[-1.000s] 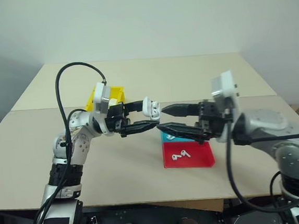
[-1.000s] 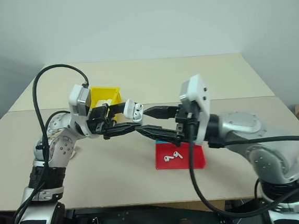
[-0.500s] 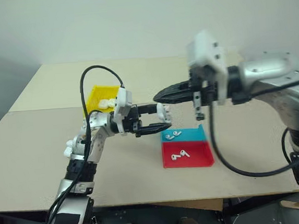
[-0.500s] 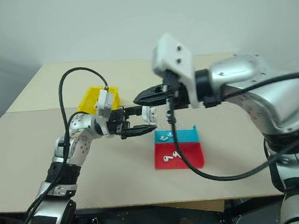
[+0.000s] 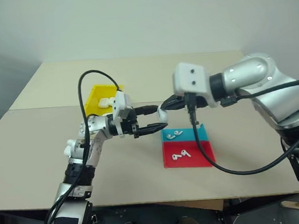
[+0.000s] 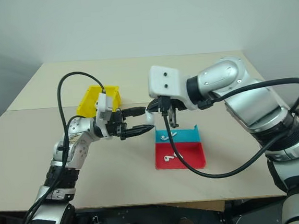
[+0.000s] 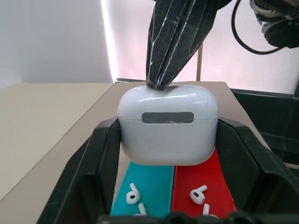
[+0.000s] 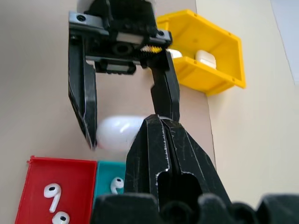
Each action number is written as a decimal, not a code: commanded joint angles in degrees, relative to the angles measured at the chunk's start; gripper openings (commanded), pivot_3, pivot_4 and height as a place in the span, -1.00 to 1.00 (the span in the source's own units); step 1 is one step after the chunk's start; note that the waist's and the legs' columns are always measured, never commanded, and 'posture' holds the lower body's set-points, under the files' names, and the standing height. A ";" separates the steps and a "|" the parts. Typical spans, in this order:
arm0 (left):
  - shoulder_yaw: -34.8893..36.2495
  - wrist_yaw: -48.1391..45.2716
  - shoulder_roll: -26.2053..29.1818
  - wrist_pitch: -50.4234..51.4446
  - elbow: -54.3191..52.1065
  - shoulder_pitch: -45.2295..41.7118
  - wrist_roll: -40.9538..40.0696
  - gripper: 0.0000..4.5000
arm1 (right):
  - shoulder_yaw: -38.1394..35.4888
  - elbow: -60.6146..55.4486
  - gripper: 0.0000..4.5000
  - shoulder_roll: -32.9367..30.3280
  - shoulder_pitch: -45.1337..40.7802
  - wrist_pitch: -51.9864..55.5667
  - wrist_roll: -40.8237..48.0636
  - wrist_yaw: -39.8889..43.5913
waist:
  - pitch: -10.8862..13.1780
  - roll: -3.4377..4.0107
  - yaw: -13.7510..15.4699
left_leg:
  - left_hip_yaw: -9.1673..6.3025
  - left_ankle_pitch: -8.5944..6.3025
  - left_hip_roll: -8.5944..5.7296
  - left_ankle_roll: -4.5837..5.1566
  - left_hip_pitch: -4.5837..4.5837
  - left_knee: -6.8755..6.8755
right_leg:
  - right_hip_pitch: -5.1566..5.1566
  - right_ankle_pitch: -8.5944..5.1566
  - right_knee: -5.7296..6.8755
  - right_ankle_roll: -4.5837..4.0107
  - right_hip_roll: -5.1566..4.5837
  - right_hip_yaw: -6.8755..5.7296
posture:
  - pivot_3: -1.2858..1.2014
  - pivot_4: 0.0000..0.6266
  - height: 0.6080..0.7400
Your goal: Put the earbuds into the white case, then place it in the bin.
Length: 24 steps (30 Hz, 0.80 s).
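My left gripper (image 5: 160, 118) is shut on the white case (image 7: 167, 123), gripping its two sides, and the lid is closed. My right gripper (image 5: 166, 106) is shut, and its joined tips rest on the top of the case's lid. Both grippers hang above the table, near the tray. Loose earbuds lie in the tray: one pair (image 5: 173, 135) in the blue half, another pair (image 5: 180, 154) in the red half. The yellow bin (image 5: 92, 100) stands behind my left arm.
The flat red-and-blue tray (image 5: 198, 159) lies on the table in front of me, right of centre. Another white case (image 5: 105, 101) sits inside the bin. Black cables loop over both arms.
My right gripper, open a second ago beside the case, has shut and swung up and over, so its tips now touch the lid. My left gripper has kept its hold on the case.
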 commanded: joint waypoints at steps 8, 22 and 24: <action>9.82 35.52 -1.68 4.41 -9.06 2.50 10.15 0.23 | -29.99 -9.59 -0.98 10.44 15.69 20.59 21.54 -16.67 | -0.04 -0.04 1.28 | -0.05 0.00 -0.02 0.01 0.01 0.05 | 0.09 0.01 0.05 -0.01 -0.03 -0.02 | 0.03 -0.52 1.00; 9.08 50.64 -1.58 5.58 10.98 -5.87 19.64 0.39 | -28.33 -14.40 -0.99 11.96 20.87 20.47 23.77 -24.47 | -0.04 -0.04 1.45 | -0.05 0.03 -0.09 0.01 0.00 0.02 | 0.05 0.02 0.03 -0.01 -0.04 -0.03 | 0.03 -0.52 1.00; 8.43 50.79 -1.35 6.12 12.97 -7.09 20.44 0.66 | -28.32 -14.77 -1.00 11.78 20.91 20.52 24.38 -24.89 | -0.04 -0.04 1.45 | -0.06 0.03 -0.09 0.01 0.00 0.02 | 0.04 0.02 0.06 -0.01 -0.03 -0.03 | 0.03 -0.52 1.00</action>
